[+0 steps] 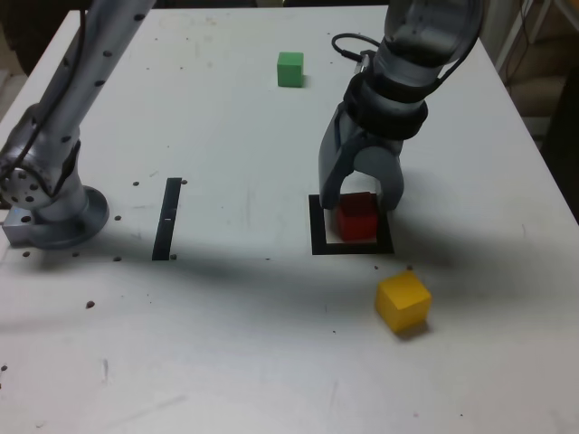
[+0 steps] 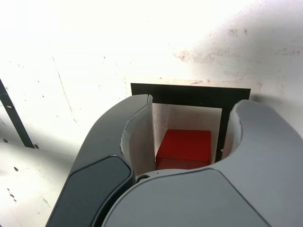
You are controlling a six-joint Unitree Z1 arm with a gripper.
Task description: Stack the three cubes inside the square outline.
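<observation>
Straddling the red cube [image 1: 357, 217], the claw [image 1: 363, 201] points down at the worktop [image 1: 235, 344] with its jaws parted. In the wrist view a sliver of pale surface shows between each inner jaw face and the cube's sides, so the jaws stand a little wider than the block and do not press it; the cube rests on the surface, not lifted.

That red cube [image 2: 183, 149] sits inside the square outline [image 1: 318, 237], on its pale centre. In the exterior view the black frame shows along the cube's nine o'clock and six o'clock sides. In the wrist view the claw [image 2: 187, 123] brackets the red cube.

From the red cube, in the exterior view, the yellow cube [image 1: 403, 302] lies near at about five o'clock, outside the frame, turned a bit askew and apart from it. The green cube [image 1: 289, 69] lies well apart at about eleven o'clock, toward the far edge of the worktop.

A thin black strip [image 1: 167, 218] lies flat at nine o'clock from the outline, and the arm's round base [image 1: 54, 212] stands beyond it at nine o'clock. Small dark specks dot the worktop around the base.
</observation>
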